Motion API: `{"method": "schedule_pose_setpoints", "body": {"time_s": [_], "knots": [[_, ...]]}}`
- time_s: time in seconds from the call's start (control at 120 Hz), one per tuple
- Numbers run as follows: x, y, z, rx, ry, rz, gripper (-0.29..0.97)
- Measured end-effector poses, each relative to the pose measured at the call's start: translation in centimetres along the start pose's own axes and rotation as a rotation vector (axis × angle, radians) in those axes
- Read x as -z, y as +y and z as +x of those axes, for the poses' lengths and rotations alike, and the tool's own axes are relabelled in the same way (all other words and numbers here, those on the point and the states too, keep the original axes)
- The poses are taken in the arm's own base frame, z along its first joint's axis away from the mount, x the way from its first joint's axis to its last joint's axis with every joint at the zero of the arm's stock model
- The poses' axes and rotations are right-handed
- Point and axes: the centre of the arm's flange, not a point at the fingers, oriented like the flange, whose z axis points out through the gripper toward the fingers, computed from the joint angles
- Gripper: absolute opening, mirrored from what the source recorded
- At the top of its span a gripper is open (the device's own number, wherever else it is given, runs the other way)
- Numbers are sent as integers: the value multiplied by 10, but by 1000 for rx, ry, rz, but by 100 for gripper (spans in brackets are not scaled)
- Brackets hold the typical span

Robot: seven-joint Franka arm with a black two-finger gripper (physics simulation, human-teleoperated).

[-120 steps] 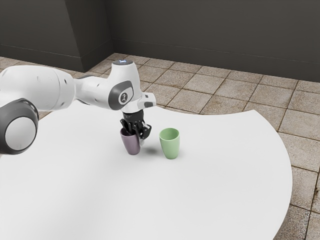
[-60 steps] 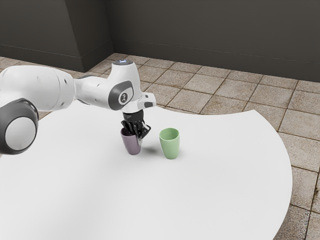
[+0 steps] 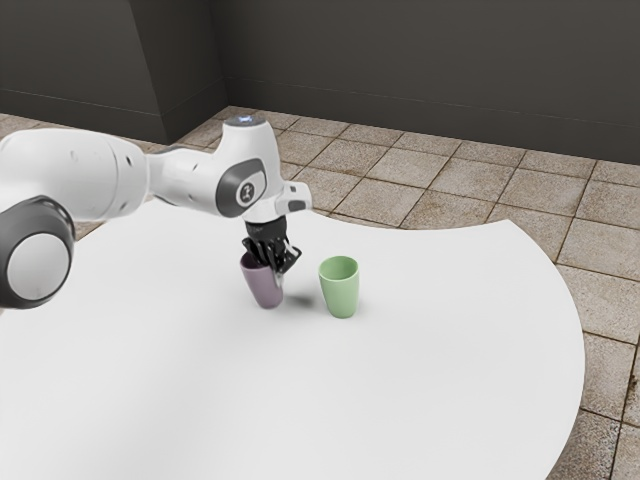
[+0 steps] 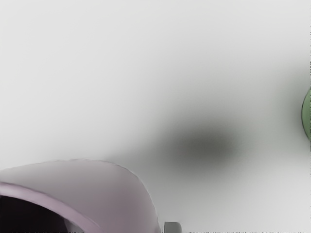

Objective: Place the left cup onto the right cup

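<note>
A purple cup (image 3: 262, 289) stands on the white table (image 3: 400, 400), to the exterior view's left of a green cup (image 3: 339, 287). My gripper (image 3: 272, 266) reaches down from above onto the purple cup's rim on the side facing the green cup, one finger inside and one outside, shut on the wall. In the wrist view the purple cup (image 4: 82, 194) looms right under my hand, its dark opening partly visible, and a sliver of the green cup (image 4: 307, 115) sits off to the side.
The table's curved edge (image 3: 575, 330) runs along the exterior view's right, with tiled floor (image 3: 480, 180) beyond. Dark walls stand at the back. A small gap of bare table separates the two cups.
The fingers have drawn together on the purple cup's rim, and the hand has shifted slightly. Both cups stay where they were.
</note>
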Motion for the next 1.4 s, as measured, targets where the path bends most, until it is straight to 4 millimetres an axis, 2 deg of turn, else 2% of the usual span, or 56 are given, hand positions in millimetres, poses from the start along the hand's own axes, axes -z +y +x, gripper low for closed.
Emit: {"method": "schedule_pose_setpoints", "body": {"time_s": [0.15,0.8,1.0,1.233,1.4], "knots": [[10,1,0,-4,11,4,-10],[77,13,-7,-25,45,64,-10],[91,34,-9,-41,36,63,-10],[99,61,-9,-58,24,63,-10],[115,78,-7,-67,32,72,-10]]}}
